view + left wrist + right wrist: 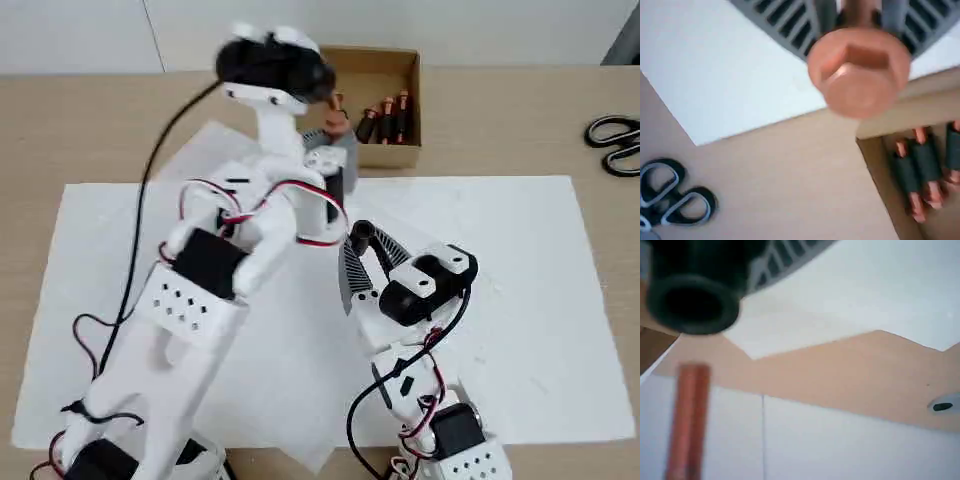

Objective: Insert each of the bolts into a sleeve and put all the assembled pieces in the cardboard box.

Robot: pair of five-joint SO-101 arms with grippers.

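My left gripper [335, 142] hangs at the near left corner of the cardboard box [385, 58], shut on a copper bolt [337, 122]. In the left wrist view the bolt's hexagonal head [860, 70] sits between the grey fingers [785, 20]. Several assembled bolt-and-sleeve pieces [386, 118] lie inside the box [875, 150]. My right gripper [365, 246] stands over the white paper, shut on a black sleeve [361, 233]. The sleeve's open end [692, 297] faces the right wrist camera, with a copper bolt shaft [687, 422] beyond it and apart from it.
A white paper sheet [500, 280] covers the middle of the wooden table [500, 110]. Black scissors [615, 142] lie at the far right edge, also in the left wrist view [670, 195]. A wall rises behind the table.
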